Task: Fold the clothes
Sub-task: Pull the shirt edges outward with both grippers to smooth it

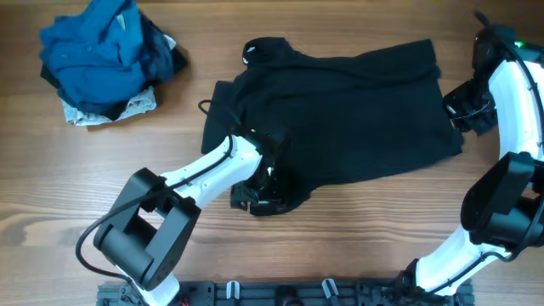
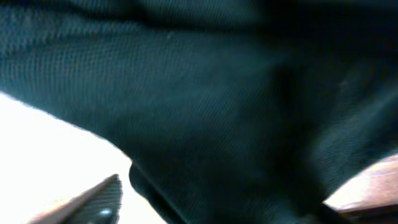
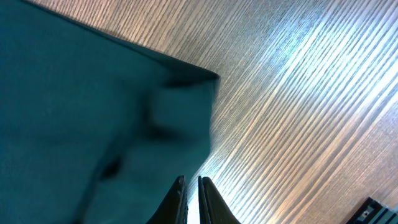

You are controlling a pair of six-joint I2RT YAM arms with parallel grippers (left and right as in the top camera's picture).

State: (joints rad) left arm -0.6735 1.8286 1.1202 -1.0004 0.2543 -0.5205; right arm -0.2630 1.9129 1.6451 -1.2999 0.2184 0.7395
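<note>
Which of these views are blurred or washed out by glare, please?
Overhead: sharp and evenly lit, black shirt and blue pile clear. Left wrist: fabric out of focus, lower left blown out white. Right wrist: shirt edge soft, glare streaks across the table.

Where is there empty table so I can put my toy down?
Bare table: between the blue pile and the black shirt; below the pile, beside the left arm; in front of the shirt, between the two arms. Crowded: the middle, under shirt and left claw, and the right edge, with the right arm.
</note>
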